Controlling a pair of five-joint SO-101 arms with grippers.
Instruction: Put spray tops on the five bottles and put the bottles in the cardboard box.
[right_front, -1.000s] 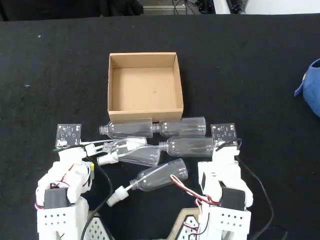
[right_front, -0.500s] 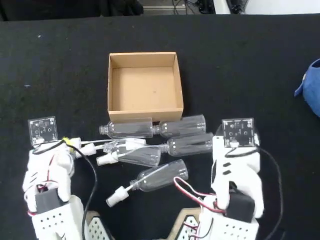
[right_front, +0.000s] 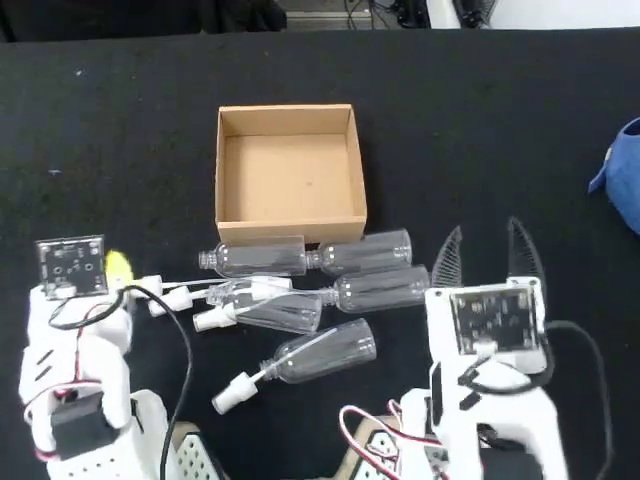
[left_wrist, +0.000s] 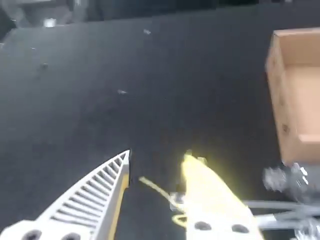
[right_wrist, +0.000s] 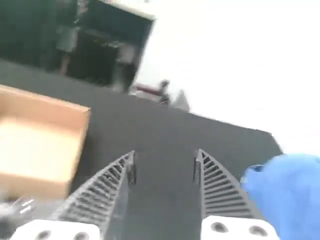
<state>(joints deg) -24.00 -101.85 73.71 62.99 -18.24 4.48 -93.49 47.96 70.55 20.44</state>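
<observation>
Quickly: since a second earlier both arms had risen and drawn apart. The left arm's wrist board had swung out to the left, away from the bottles (right_front: 290, 308). The right arm had lifted, so its two toothed fingers (right_front: 447, 255) now showed above its board. The bottles themselves had hardly moved.

Right gripper (right_wrist: 164, 165) stood half open, its fingers well apart, holding nothing and touching nothing, up off the black table (right_front: 480, 120). Left gripper (left_wrist: 156, 156) was only slightly open, with a small gap between its white finger and its yellow finger (left_wrist: 205, 190), and it gripped nothing. From above, the yellow fingertip poked out beside the left board.

Five clear bottles lay on their sides in a loose heap between the two grippers, nearer the right one's inner side. One spray top (right_front: 160, 297) lay just beside the left gripper's yellow finger, its thin tube running toward the heap. Another spray top (right_front: 235, 392) sat at the neck end of the bottle nearest the arm bases.

Cardboard box (right_front: 290, 208) sat open ahead of both grippers, just past the bottles, with no bottle in it. A blue item (right_front: 620, 185) lay well off to the right gripper's outer side.
</observation>
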